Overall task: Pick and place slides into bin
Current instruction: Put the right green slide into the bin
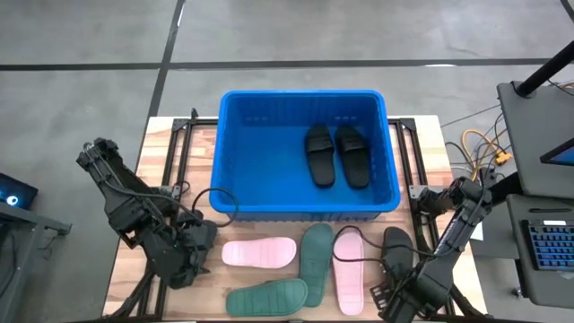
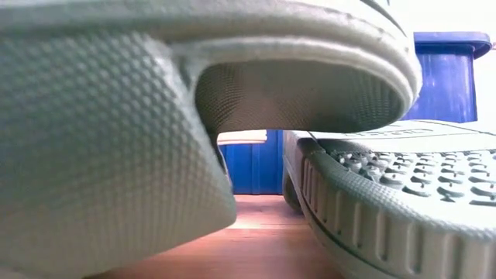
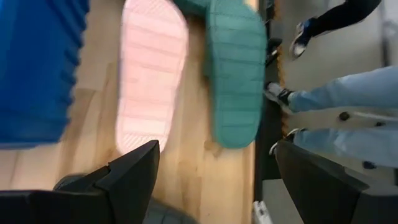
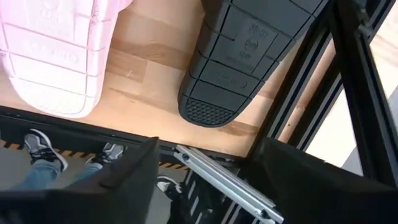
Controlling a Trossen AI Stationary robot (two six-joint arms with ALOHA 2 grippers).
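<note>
The blue bin [image 1: 305, 205] stands at the table's far middle with two black slides [image 1: 336, 154] lying side by side in it. In front of it lie two pink slides [image 1: 259, 253] [image 1: 349, 269], two green slides [image 1: 317, 258] [image 1: 266, 297] and two dark slides [image 1: 397, 254], the right one of which rests sole up [image 4: 236, 56]. My right gripper [image 4: 205, 180] is open over the table's near edge, just short of the right dark slide's near end. My left gripper [image 3: 217, 180] is open above the table's left part [image 1: 190, 258], beside the left pink slide [image 3: 152, 74].
The table's black frame rails [image 4: 348, 93] run along the right edge by my right gripper. A person's legs and shoes [image 3: 336, 93] show beside the table. In the low view a green slide [image 2: 155, 116] fills the near ground in front of the bin [image 2: 449, 77].
</note>
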